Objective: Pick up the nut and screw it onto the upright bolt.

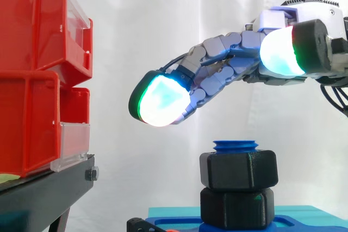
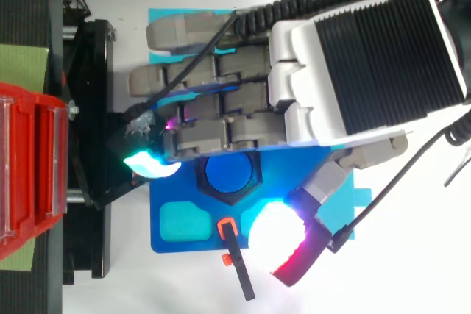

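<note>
The hand [image 1: 228, 63] hangs in the air over the bolt. Its fingers [image 1: 160, 101] reach out, only a little bent, and they hold nothing. They do not touch anything.

Right under the hand, the black nut [image 1: 238, 170] sits on the blue bolt [image 1: 235, 145]. It is near the top, and a bit of blue pokes out above it. A second black six-sided piece [image 1: 237, 207] sits just below the nut. The bolt stands straight up on a blue base [image 2: 199, 237].

Off to the side, red bins [image 1: 32, 80] sit on a black stand [image 1: 43, 194].
</note>
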Controlling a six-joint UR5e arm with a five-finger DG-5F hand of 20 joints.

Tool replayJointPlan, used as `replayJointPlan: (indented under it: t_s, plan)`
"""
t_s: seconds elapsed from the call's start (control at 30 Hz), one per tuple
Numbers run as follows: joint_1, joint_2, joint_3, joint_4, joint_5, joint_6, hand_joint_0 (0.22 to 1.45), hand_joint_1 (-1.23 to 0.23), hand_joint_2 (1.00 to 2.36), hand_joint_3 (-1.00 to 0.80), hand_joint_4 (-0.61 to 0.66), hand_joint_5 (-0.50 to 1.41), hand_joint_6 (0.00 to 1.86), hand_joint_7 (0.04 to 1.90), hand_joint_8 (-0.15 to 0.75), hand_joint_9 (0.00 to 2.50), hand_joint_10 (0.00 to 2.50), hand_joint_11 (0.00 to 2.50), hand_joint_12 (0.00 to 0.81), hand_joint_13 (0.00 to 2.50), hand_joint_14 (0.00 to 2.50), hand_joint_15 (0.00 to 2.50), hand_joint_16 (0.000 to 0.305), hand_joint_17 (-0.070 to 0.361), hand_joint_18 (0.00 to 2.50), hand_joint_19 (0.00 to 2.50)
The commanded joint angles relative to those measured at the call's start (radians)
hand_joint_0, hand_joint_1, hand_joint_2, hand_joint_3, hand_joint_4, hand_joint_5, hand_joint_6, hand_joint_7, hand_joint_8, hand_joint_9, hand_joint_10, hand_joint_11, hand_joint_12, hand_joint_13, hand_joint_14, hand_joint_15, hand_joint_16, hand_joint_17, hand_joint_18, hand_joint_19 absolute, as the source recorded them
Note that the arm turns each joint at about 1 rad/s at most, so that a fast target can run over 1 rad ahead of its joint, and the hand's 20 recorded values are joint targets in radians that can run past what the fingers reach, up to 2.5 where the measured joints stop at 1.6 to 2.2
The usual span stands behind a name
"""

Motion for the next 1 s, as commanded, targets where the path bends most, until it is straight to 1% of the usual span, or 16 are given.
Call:
replayJointPlan:
  t_s: [0.0,0.1,0.13,0.23,0.47,0.57,0.67,0.73,0.77,0.83,0.97]
  plan:
    - [0.006,0.000,-0.017,0.002,0.002,0.001,0.47,-0.10,1.00,-0.50,0.14,-0.21,0.50,0.54,0.194,0.34,0.00,0.00,0.305,0.11,0.00,0.00,0.035,0.078,0.00,0.00]
    - [0.007,0.000,-0.039,0.010,0.007,0.001,0.47,-0.09,1.00,-0.50,0.14,-0.21,0.50,0.54,0.194,0.34,0.00,0.00,0.305,0.11,0.00,0.00,0.035,0.079,0.00,0.00]
    - [0.010,0.000,-0.065,0.043,0.010,0.004,0.47,-0.09,1.00,-0.50,0.15,-0.21,0.50,0.54,0.194,0.34,0.00,0.00,0.304,0.12,0.00,0.00,0.035,0.079,0.00,0.00]
    - [0.010,0.000,-0.067,0.063,0.011,0.006,0.47,-0.09,1.00,-0.50,0.15,-0.20,0.50,0.55,0.197,0.34,0.00,0.00,0.302,0.12,0.00,0.00,0.035,0.079,0.00,0.00]
    - [0.010,0.000,-0.070,0.048,0.011,0.004,0.47,-0.10,1.00,-0.50,0.17,-0.19,0.50,0.58,0.205,0.36,0.00,0.00,0.297,0.15,0.00,0.00,0.034,0.076,0.00,0.00]
    - [0.010,0.000,-0.085,0.046,0.011,0.000,0.48,-0.11,1.00,-0.50,0.18,-0.17,0.50,0.63,0.210,0.39,0.00,0.00,0.291,0.17,0.00,0.00,0.032,0.073,0.00,0.00]
    - [0.006,0.000,-0.105,0.062,0.011,0.000,0.48,-0.11,1.00,-0.50,0.20,-0.15,0.50,0.70,0.221,0.43,0.00,0.00,0.285,0.21,0.00,0.00,0.031,0.069,0.00,0.00]
    - [0.006,0.000,-0.106,0.063,0.011,0.000,0.48,-0.12,1.00,-0.50,0.22,-0.14,0.50,0.75,0.233,0.46,0.00,0.00,0.279,0.23,0.00,0.00,0.029,0.066,0.00,0.00]
    - [0.001,0.000,-0.108,0.065,0.013,0.000,0.49,-0.12,1.00,-0.50,0.23,-0.13,0.50,0.78,0.239,0.50,0.00,0.00,0.277,0.24,0.00,0.00,0.028,0.063,0.00,0.00]
    - [0.001,0.000,-0.108,0.065,0.013,0.000,0.49,-0.13,1.00,-0.50,0.24,-0.12,0.50,0.83,0.241,0.51,0.00,0.00,0.272,0.26,0.00,0.00,0.027,0.062,0.00,0.00]
    - [-0.005,0.000,-0.108,0.060,0.013,0.000,0.50,-0.15,1.00,-0.50,0.27,-0.10,0.50,0.97,0.248,0.58,0.00,0.00,0.254,0.32,0.00,0.00,0.024,0.055,0.00,0.00]
